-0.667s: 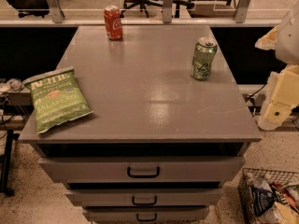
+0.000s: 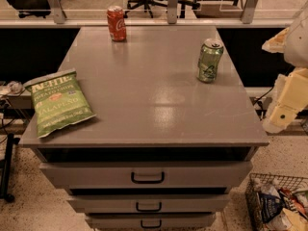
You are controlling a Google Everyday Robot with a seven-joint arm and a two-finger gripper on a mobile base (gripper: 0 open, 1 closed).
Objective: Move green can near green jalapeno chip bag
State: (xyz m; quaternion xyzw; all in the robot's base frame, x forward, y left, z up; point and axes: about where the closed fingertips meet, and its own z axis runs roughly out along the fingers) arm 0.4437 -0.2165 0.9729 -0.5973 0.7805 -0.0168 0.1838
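The green can (image 2: pixel 210 60) stands upright, slightly dented, on the right side of the grey cabinet top (image 2: pixel 149 95), near its right edge. The green jalapeno chip bag (image 2: pixel 58 101) lies flat at the front left corner, partly hanging over the left edge. My gripper (image 2: pixel 285 104) is a cream-coloured piece at the right edge of the view, off the cabinet's right side. It is higher than and to the right of the can, well apart from it and holding nothing I can see.
A red soda can (image 2: pixel 116 23) stands at the back left of the top. The cabinet has several drawers with dark handles (image 2: pixel 147 178). A wire basket (image 2: pixel 276 203) of packets sits on the floor at the lower right. Office chairs stand behind a rail.
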